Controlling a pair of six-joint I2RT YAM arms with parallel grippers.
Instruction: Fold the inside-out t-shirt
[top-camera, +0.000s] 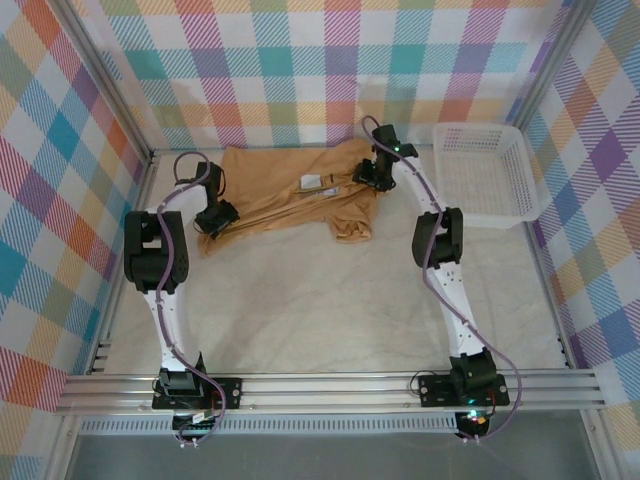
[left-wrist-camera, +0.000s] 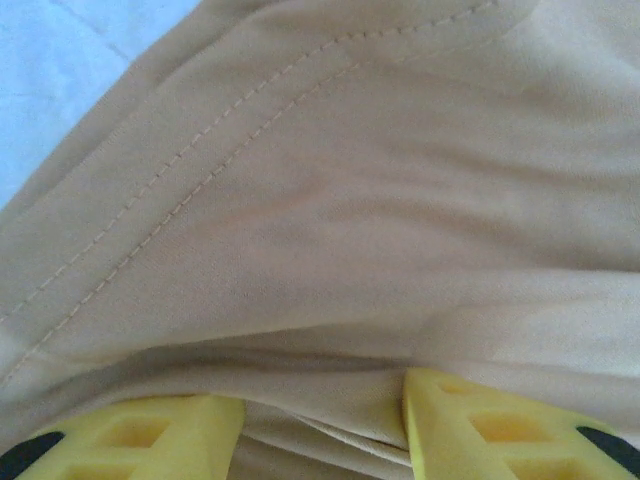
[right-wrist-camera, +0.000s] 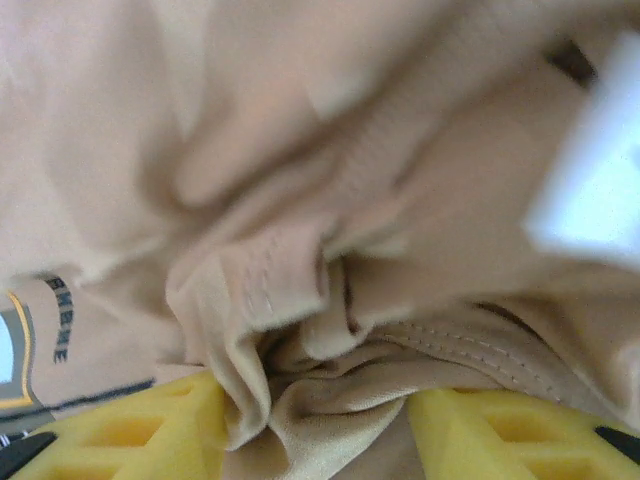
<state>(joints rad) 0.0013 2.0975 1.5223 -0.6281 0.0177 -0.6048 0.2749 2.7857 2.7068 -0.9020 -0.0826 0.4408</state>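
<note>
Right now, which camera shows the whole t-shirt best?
The top external view: the whole t-shirt lies on the table. The left wrist view is close on a stitched seam, the right on bunched folds.

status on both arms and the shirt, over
Left jaws astride shirt cloth, grip unclear. Right jaws around a bunched fold, same. Shirt rumpled, not folded. Basket off right, apart from it.

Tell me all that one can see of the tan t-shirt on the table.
The t-shirt is tan, mustard-brown cloth, soft and thin-looking, with stitched seams showing. It lies crumpled and partly spread at the far side of the table, one part bunched to the right. A small white tag sits near its middle. Cloth is gathered inside the left pincer and the right pincer.
</note>
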